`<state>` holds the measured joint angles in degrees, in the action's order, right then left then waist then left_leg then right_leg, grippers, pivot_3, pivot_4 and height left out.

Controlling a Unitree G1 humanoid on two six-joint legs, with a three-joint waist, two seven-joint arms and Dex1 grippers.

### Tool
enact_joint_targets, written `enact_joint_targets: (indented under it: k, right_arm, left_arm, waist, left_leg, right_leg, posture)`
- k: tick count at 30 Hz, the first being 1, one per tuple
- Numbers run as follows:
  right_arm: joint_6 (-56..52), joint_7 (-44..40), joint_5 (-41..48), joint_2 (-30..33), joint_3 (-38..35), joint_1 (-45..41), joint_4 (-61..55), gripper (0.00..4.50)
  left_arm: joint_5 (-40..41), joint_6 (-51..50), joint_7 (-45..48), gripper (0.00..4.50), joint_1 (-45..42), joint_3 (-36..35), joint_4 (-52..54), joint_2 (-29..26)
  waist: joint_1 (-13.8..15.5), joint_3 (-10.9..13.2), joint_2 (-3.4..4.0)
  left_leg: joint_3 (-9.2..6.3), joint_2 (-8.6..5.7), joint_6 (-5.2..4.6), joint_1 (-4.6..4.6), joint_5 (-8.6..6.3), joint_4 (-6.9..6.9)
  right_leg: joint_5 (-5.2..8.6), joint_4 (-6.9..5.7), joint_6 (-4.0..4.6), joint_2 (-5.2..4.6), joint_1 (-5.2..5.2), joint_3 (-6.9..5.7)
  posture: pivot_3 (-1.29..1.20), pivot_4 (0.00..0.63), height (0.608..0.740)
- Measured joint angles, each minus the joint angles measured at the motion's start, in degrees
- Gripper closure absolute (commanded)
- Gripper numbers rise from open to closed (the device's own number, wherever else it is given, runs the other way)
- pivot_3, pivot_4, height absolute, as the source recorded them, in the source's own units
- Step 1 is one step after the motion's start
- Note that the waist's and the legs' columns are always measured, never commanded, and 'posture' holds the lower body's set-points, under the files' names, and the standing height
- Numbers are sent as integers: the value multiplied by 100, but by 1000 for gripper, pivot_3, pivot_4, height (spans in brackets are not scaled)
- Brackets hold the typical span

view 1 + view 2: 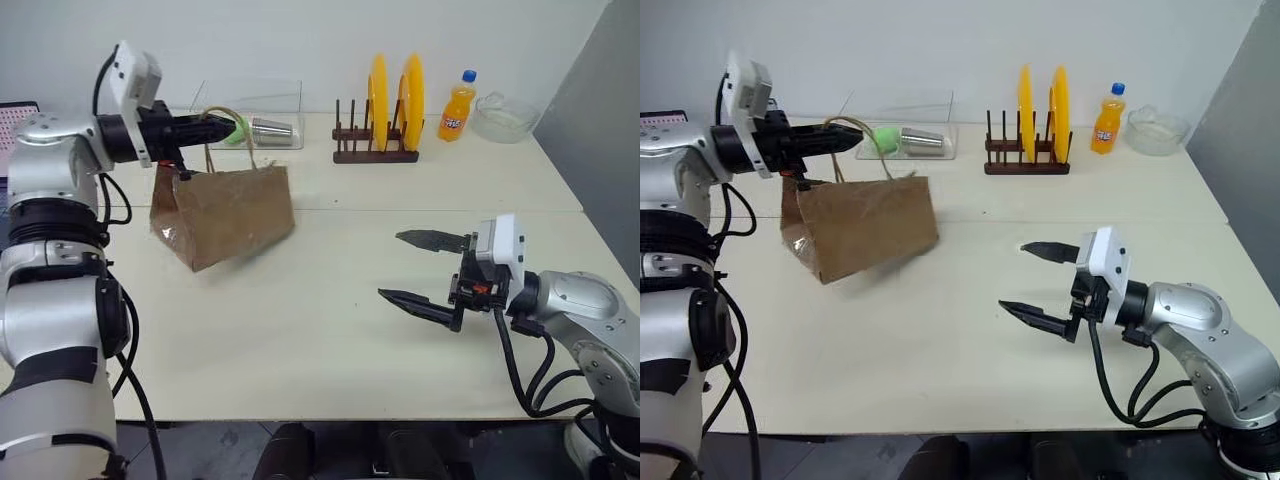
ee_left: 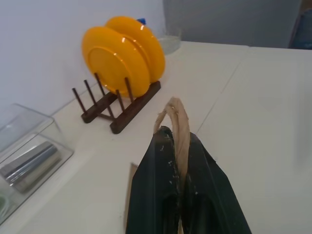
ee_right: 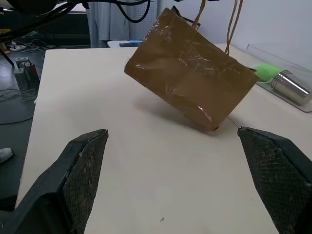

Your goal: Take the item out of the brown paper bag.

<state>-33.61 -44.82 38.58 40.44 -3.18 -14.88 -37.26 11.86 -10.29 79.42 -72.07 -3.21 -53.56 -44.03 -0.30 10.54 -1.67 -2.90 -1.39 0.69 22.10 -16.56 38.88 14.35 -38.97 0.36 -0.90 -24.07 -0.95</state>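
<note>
Paper bag (image 1: 225, 215) on table (image 1: 330, 330) left, plate rack (image 1: 375, 150) behind, bottle (image 1: 457, 107) right of it.

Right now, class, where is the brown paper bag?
In the head views the brown paper bag hangs tilted at the table's left, its cord handle pinched in the left gripper, before the clear tray.

Arm shells: glossy silver-grey casings showing on both arms, with black joint bands between them.
Cables: black cords looping loosely beside each arm.
Wrist cameras: white boxy housings sitting above each wrist.
Left tool (image 1: 845, 139): slim black tapered fingers.
Right tool (image 1: 415, 269): black pointed fingers with textured pads (image 3: 83, 173).
</note>
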Motion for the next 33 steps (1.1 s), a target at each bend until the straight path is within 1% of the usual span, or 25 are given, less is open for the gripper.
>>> enact_joint_targets:
  k: [9, 20, 27, 33]
  right_arm:
    - [-260, 160, 163, 280, -310, 390, -354, 0]
    - [-698, 582, 318, 602, -931, 1408, -818, 0]
    - [-816, 671, 358, 663, -1158, 1804, -997, 0]
    - [-809, 771, 355, 640, -1160, 1941, -1130, 0]
  left_arm:
    - [-226, 461, 267, 4464, -818, 136, -712, 671]
    - [-405, 682, 235, 4464, -1192, 174, -1332, 1770]
    - [-428, 947, 109, 4464, -1567, 143, -1555, 2068]
    - [-581, 1212, -184, 4464, -1598, 136, -1872, 2477]
  waist:
    - [2, 1, -2]
    - [5, 7, -11]
    - [-5, 7, -12]
    - [-7, 8, -13]
  left_leg:
    - [2, -1, 0, 2, 0, 2]
    - [4, -1, 0, 6, 0, 4]
    - [5, 0, 0, 3, 0, 4]
    - [8, 0, -1, 1, 0, 6]
  right_leg:
    - [0, 1, 0, 0, 0, 1]
    - [10, 1, -17, 1, 0, 4]
    - [11, 0, -20, 6, 0, 7]
    - [11, 0, -21, 8, 0, 12]
  posture:
    - [0, 150, 740]
    - [0, 150, 740]
    - [0, 150, 740]
    - [0, 150, 740]
